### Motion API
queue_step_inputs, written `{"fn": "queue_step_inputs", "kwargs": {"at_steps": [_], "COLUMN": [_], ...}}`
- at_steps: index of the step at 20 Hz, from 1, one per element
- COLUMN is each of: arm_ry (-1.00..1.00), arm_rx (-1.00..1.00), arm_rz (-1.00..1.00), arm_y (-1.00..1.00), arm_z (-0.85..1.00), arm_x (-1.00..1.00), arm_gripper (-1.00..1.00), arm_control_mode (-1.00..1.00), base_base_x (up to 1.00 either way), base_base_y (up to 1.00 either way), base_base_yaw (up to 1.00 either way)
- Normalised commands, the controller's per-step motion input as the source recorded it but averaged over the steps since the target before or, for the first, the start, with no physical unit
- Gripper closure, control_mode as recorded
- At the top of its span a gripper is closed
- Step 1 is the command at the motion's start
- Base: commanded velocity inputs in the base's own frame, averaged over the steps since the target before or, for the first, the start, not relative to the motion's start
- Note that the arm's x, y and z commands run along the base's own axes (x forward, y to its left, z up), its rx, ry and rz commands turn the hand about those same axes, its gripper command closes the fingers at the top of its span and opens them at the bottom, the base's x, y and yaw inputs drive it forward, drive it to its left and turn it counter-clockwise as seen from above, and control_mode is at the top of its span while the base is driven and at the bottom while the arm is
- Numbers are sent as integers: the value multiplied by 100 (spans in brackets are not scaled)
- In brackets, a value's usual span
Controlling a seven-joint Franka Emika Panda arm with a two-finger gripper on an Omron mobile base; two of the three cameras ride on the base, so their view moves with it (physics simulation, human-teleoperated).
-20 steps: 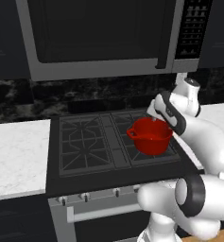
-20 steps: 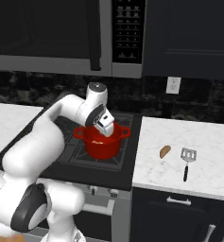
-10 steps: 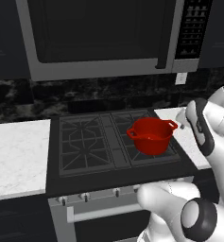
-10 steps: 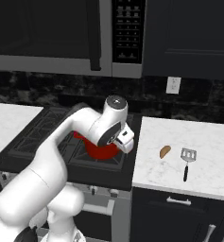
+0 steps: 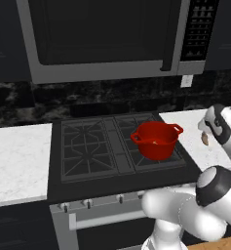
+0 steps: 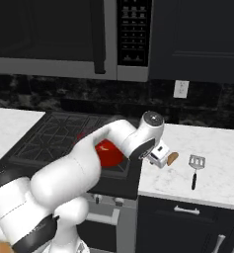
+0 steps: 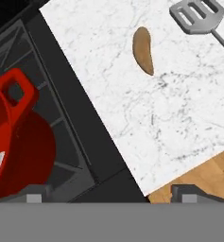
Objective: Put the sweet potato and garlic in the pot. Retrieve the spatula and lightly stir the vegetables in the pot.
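Tool (image 6: 159,157) jaws apart, empty. Sweet potato (image 7: 143,50) upper centre on worktop (image 7: 179,123) — looks firm, smooth, light; pinch across its narrow middle.

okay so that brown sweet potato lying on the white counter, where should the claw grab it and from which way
Probably across its thick middle, coming straight down from above. The curved brown sweet potato lies flat on the white marble counter, so only its top and long sides are free. Turn the open claw so its jaws span the narrow width, not the length. It lies apart from the grey slotted spatula, so there is room.
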Motion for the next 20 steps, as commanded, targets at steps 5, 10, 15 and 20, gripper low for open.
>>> {"fn": "queue_step_inputs", "kwargs": {"at_steps": [5,10,15,20], "arm_ry": [8,7,3,0], "arm_rx": [0,-2,0,0], "arm_rz": [3,2,3,3], "arm_y": [-55,-11,-21,-25], "arm_z": [-49,-54,-51,-30], "arm_x": [38,51,33,28], "arm_gripper": [-100,-100,-100,-100], "arm_control_mode": [-100,-100,-100,-100], "base_base_x": [0,0,0,0], "base_base_y": [0,0,0,0], "base_base_yaw": [0,0,0,0]}}
